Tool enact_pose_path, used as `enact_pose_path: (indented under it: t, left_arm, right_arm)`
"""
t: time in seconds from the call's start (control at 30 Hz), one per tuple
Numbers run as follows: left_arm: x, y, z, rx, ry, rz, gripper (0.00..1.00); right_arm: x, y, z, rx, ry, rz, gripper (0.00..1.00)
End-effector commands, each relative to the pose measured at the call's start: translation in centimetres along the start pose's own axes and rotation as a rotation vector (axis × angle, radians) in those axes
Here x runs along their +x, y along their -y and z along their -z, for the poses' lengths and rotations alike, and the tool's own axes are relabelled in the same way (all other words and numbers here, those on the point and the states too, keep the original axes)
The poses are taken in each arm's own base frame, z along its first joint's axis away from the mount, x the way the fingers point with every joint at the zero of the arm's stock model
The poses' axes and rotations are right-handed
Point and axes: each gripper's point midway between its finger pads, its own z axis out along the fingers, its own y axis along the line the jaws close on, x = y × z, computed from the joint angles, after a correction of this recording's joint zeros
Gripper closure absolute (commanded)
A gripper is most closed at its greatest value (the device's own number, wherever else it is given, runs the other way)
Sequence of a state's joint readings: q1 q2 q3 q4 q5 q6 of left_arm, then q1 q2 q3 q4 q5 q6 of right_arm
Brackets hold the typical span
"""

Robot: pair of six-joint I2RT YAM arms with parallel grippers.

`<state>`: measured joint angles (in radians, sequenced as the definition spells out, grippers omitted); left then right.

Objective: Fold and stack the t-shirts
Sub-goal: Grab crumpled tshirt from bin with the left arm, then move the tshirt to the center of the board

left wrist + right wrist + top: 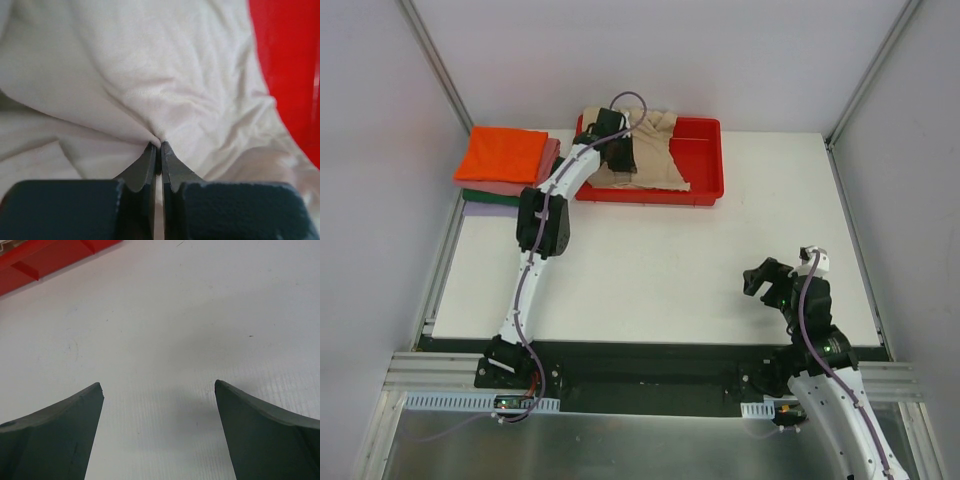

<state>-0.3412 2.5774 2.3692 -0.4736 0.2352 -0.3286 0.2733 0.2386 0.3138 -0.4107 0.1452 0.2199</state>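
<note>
Over table (650, 260), outstretched left end effector (160, 146) pinches t-shirt (150, 75).

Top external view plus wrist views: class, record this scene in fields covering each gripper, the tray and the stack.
left gripper: shut on the crumpled beige cloth t-shirt
right gripper: open, empty, over the white table
red plastic tray: holds the beige t-shirt
stack, top down: folded orange t-shirt, pink t-shirt, dark green t-shirt, lavender t-shirt
</note>
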Motion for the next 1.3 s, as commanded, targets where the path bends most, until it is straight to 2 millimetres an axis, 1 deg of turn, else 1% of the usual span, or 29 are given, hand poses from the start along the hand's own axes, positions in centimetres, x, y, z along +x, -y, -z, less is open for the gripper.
enact_pose_path:
  t: [0.0, 0.03, 0.07, 0.13, 0.27, 0.37, 0.5, 0.6, 0.67, 0.73, 0.77, 0.83, 0.93, 1.03, 1.1, 1.13, 1.17, 1.23, 1.27]
  left_arm:
    - [-10.6, 7.4, 13.2, 0.171, 0.293, -0.093, 1.0]
    - [-11.4, 8.4, 15.2, 0.195, 0.322, -0.107, 1.0]
    - [-12.1, 9.6, 17.6, 0.222, 0.353, -0.115, 1.0]
    - [-12.7, 11.8, 21.9, 0.282, 0.394, -0.143, 1.0]
    - [-12.5, 14.2, 28.2, 0.339, 0.445, -0.158, 1.0]
    - [-11.3, 16.1, 32.8, 0.402, 0.467, -0.189, 1.0]
    - [-9.0, 19.7, 39.0, 0.456, 0.535, -0.282, 1.0]
    - [-7.6, 22.0, 44.0, 0.435, 0.643, -0.351, 1.0]
    - [-6.4, 23.3, 47.7, 0.462, 0.698, -0.377, 1.0]
    - [-5.1, 24.1, 50.2, 0.517, 0.708, -0.365, 1.0]
    - [-4.5, 24.1, 50.8, 0.537, 0.702, -0.354, 1.0]
    - [-3.2, 24.0, 51.3, 0.561, 0.676, -0.324, 1.0]
    - [-0.5, 22.3, 48.7, 0.543, 0.608, -0.281, 1.0]
    - [1.0, 20.1, 45.0, 0.475, 0.593, -0.246, 1.0]
    - [1.1, 18.1, 42.3, 0.382, 0.585, -0.225, 1.0]
    - [0.8, 17.0, 40.9, 0.32, 0.589, -0.213, 1.0]
    - [0.2, 15.9, 40.1, 0.258, 0.604, -0.216, 1.0]
    - [-0.6, 14.8, 38.6, 0.175, 0.594, -0.218, 1.0]
    - [-0.4, 14.8, 38.0, 0.175, 0.572, -0.229, 1.0]
  right_arm:
    - [-0.5, -0.2, 0.0, -0.006, 0.015, 0.002, 0.04]
    - [-0.5, -0.2, 0.0, -0.004, 0.016, 0.0, 0.04]
    - [-0.5, -0.2, 0.0, -0.005, 0.014, 0.001, 0.04]
    - [-0.4, -0.3, -0.1, -0.014, 0.014, 0.0, 0.04]
    - [-0.3, -0.6, -0.1, -0.029, 0.006, 0.002, 0.04]
    - [-0.3, -0.7, -0.1, -0.031, 0.001, 0.002, 0.04]
    - [-0.3, -0.9, -0.1, -0.042, 0.001, 0.002, 0.04]
    - [-0.3, -0.9, -0.1, -0.044, 0.006, 0.002, 0.04]
    - [-0.3, -0.9, -0.1, -0.047, 0.011, 0.001, 0.04]
    - [-0.3, -0.8, -0.2, -0.044, 0.008, 0.001, 0.04]
    - [-0.3, -0.9, -0.3, -0.045, 0.011, -0.001, 0.04]
    - [-0.2, -0.8, -0.3, -0.042, 0.008, -0.001, 0.04]
    - [-0.1, -0.7, -0.4, -0.034, 0.003, 0.001, 0.04]
    - [0.1, -0.6, -0.7, -0.026, -0.006, 0.0, 0.04]
    - [0.0, -0.6, -0.7, -0.026, -0.006, 0.0, 0.04]
    - [0.1, -0.6, -0.7, -0.023, -0.011, 0.001, 0.04]
    - [0.1, -0.5, -0.8, -0.017, -0.013, 0.002, 0.04]
    - [0.2, -0.5, -0.8, -0.018, -0.017, 0.002, 0.04]
    - [0.2, -0.5, -0.8, -0.018, -0.016, 0.004, 0.04]
